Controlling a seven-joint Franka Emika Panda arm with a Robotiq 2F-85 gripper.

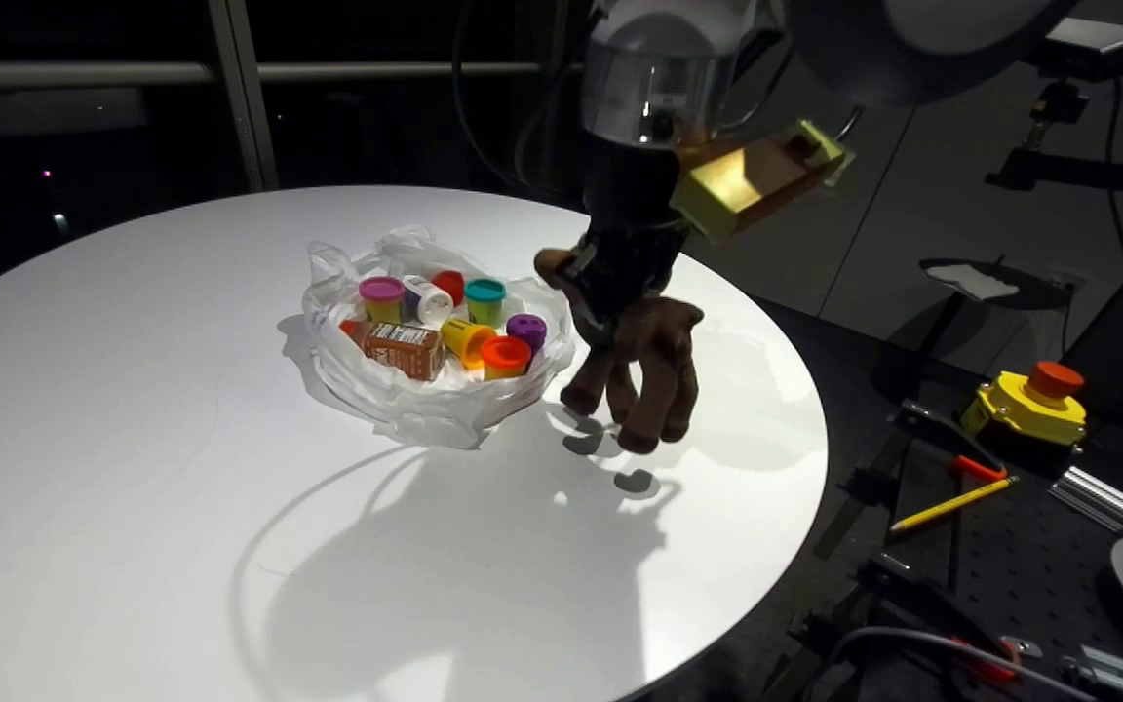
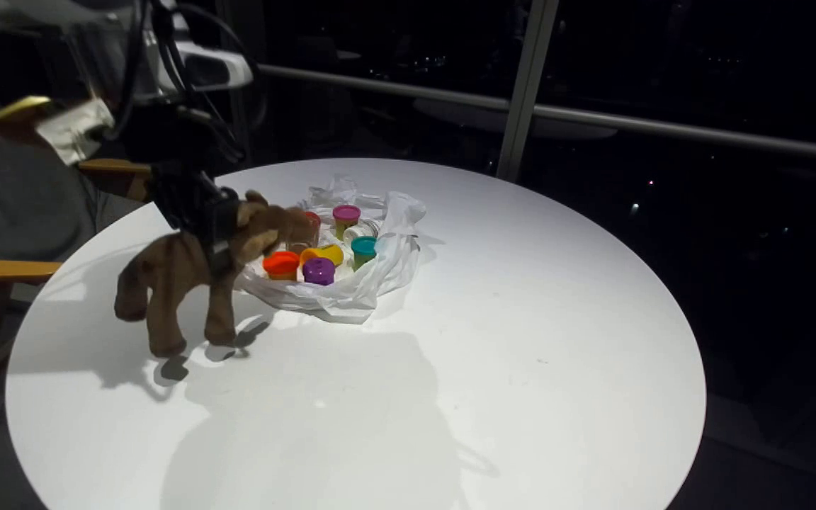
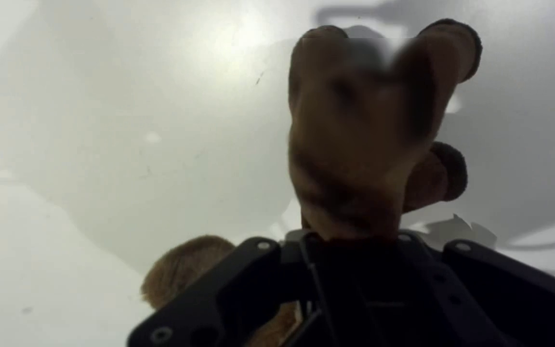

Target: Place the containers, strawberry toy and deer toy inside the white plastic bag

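The jaws are clamped on the deer toy [image 2: 176, 265], around the shoulders by the look of it, and its feet hang just clear of the counter [image 1: 133, 468], with the shadows [image 1: 635, 481] beneath apart from them. In an exterior view the white plastic bag [image 1: 430, 402] lies at nine o'clock from the toy, near it.

If it were me, I'd go straight up first and only then across. The purple tub [image 1: 526, 331] at three o'clock in the bag, as seen there, and the orange tub [image 1: 505, 353] at four would meet those dangling legs first, and a foot caught on the thin rim could drag the whole bag along. I'd pause above the yellow tub [image 1: 467, 341], near the middle, sink until the feet touch the lids, then ease the jaws apart; dropped from high, something that bulky might tumble out.

It's a soft brown plush, long-legged, with darker hooves, bigger than any tub. Its head [image 2: 282, 225] points to three o'clock in an exterior view, toward the bag. The strawberry toy [image 1: 448, 286] is probably the red rounded thing, partly hidden, at twelve o'clock in the bag.
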